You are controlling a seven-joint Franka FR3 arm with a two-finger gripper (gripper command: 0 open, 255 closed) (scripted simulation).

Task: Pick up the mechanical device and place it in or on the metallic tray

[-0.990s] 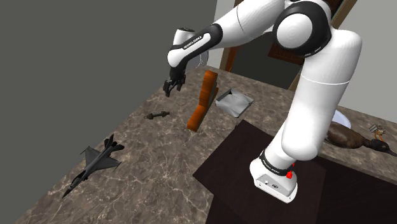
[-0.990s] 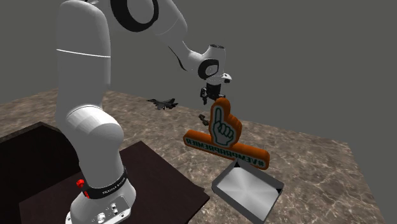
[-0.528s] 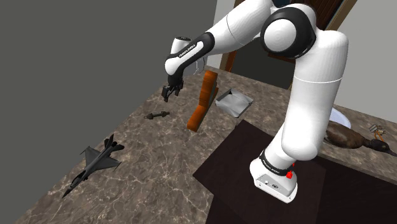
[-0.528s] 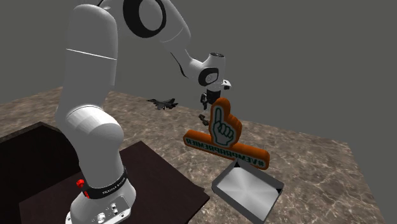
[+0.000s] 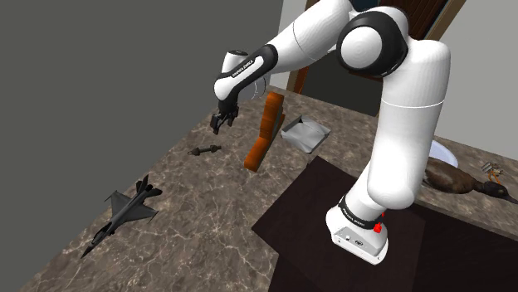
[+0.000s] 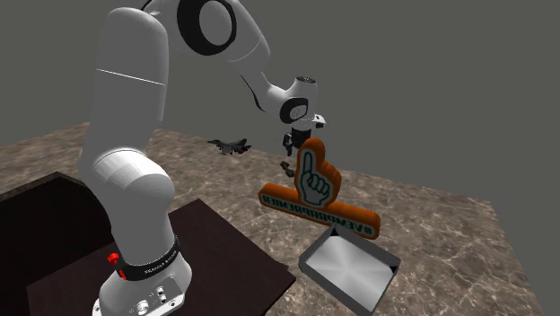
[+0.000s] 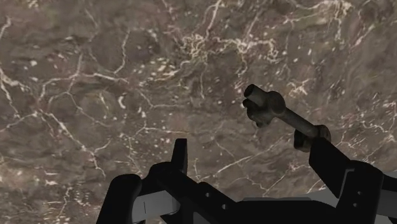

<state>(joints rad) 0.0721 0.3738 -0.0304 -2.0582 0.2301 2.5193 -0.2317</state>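
Above the brown marble tabletop (image 5: 199, 228), my gripper (image 5: 217, 123) hangs open just left of centre in the upper half of the shoulder view. Its two black fingers (image 7: 180, 158) are spread apart and clasp nothing.

The mechanical device (image 5: 204, 150), a small dark rod with a knobbly end, lies flat on the tabletop just below and to the left of the gripper in that frame. It is apart from the fingers. In the wrist view the device (image 7: 280, 116) lies beneath the open gripper (image 7: 251, 159), and its near end is hidden behind the tip of one finger.

The metallic tray (image 5: 304, 134), a shallow silvery box, sits right of centre in the shoulder view. An upright orange foam finger (image 5: 266, 128) stands between it and the device.

In the second exterior view the tray (image 6: 350, 267) lies at lower right. The foam finger (image 6: 316, 193) with its teal hand stands at centre, and the gripper (image 6: 289, 142) is partly hidden behind its tip. The device (image 6: 287, 168) shows just left of the foam finger.

A dark toy jet (image 5: 124, 211) rests at the shoulder view's lower left, a brown duck (image 5: 461, 178) at its right edge, and my dark stand (image 5: 307, 220) at lower right.
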